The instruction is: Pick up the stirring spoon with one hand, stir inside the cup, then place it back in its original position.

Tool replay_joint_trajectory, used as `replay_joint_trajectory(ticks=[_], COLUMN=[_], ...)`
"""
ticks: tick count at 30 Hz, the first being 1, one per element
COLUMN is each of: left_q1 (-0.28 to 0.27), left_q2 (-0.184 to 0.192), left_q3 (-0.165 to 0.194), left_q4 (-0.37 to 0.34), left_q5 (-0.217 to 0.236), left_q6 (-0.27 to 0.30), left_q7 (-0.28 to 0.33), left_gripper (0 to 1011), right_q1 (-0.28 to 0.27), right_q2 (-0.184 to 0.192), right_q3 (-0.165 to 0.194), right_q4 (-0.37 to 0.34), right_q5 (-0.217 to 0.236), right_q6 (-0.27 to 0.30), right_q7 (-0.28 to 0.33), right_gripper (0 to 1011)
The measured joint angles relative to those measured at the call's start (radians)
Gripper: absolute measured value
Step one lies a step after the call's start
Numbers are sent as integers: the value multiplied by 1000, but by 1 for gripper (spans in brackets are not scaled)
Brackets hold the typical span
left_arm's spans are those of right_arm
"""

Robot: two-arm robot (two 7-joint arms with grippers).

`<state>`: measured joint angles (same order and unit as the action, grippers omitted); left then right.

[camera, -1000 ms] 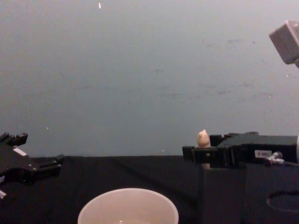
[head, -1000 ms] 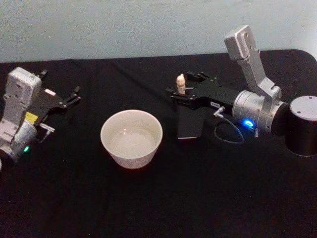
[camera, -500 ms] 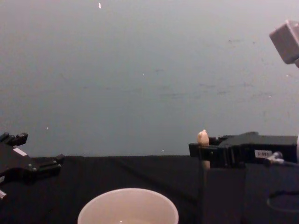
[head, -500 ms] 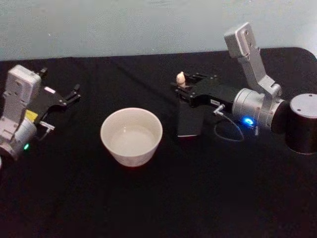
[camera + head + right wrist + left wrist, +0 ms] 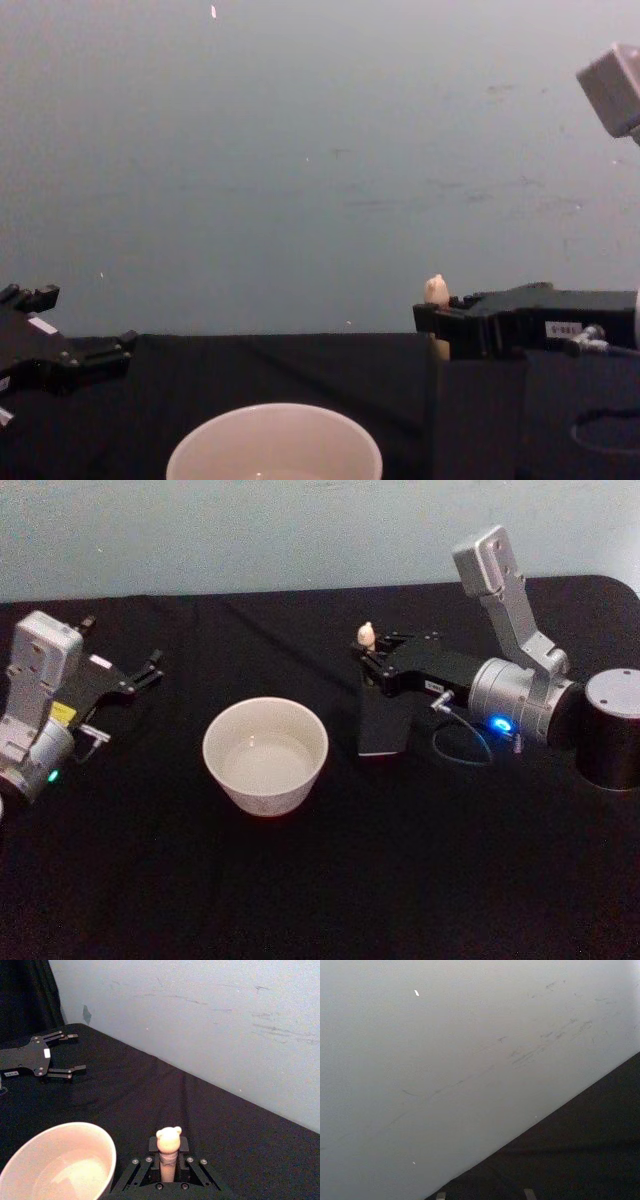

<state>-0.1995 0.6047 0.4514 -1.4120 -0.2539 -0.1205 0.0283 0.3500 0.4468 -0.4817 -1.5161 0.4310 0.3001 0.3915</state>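
where the stirring spoon stands: upright between the right gripper's fingers, its top poking up just above them; the lower part goes down below the fingers into the holder and is hidden.
spoon look: pale beige handle, smooth and matte, with a rounded knob at the tip that has two small bumps; a slightly narrower neck sits below the knob. shaft and bowl cannot be seen.
right gripper: black, flat, angular, with small screw heads along the fingers; a white label sits on its side, behind it a silver-grey wrist. the fingers are closed in on the spoon handle, one on each side.
holder: dark grey, square, straight-walled, directly under the fingers.
cup: cream, wide, round, thin-rimmed, with a glossy inside; it stands on the table off to the side of the right gripper's fingers, apart from them and from the holder.
left gripper: black, low by the table's far side, well apart from the cup; its two fingers are spread with nothing between them.
table: black cloth, soft and matte, with faint creases.
wall: pale grey-blue, flat, lightly scuffed.
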Motion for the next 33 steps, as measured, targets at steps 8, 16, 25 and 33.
replay_joint_trajectory(ticks=[8, 16, 25, 33], left_q1=[0, 0, 0, 0], left_q2=[0, 0, 0, 0], left_q3=[0, 0, 0, 0], left_q4=[0, 0, 0, 0], left_q5=[0, 0, 0, 0], left_q6=[0, 0, 0, 0], left_q7=[0, 0, 0, 0], left_gripper=[1001, 1001, 1001, 1001], right_q1=[-7, -40, -76, -101], right_q2=[1, 16, 35, 52], right_q3=[8, 51, 112, 156], right_q4=[-8, -72, -166, -240], right_q5=[1, 22, 70, 116], right_q6=[-7, -42, -71, -106], right_q7=[2, 2, -6, -16], right_gripper=[204, 204, 204, 204])
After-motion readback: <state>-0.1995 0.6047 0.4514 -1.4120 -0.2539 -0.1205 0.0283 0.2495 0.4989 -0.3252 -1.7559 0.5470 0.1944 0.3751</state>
